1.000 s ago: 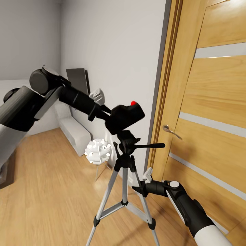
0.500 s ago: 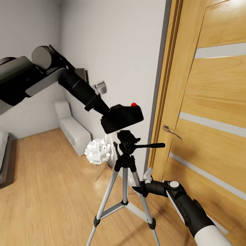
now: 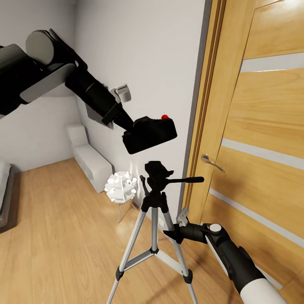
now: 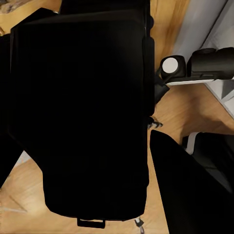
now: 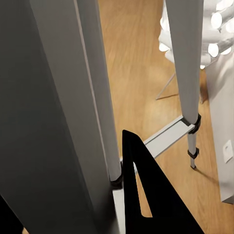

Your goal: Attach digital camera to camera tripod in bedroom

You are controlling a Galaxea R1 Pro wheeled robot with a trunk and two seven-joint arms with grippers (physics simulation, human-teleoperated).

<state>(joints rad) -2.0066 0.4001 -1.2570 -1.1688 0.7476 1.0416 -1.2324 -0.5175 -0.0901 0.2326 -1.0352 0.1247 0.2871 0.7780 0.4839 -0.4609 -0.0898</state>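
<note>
The digital camera, black with a red dot on top, hangs in the air with my left gripper shut on its left end. It sits a short gap above the black head of the camera tripod, which stands on silver legs with its pan handle pointing right. In the left wrist view the camera is a large black mass. My right gripper sits low at the tripod's right leg. In the right wrist view that leg runs between the fingers.
A wooden door with a metal handle stands close on the right of the tripod. A white spiky lamp and a low white seat sit by the wall behind. A bed edge is at far left, with open wood floor between.
My left arm has lifted, carrying the camera up and slightly left, from just over the tripod head to a clear gap above it. The right arm and tripod have not moved.
</note>
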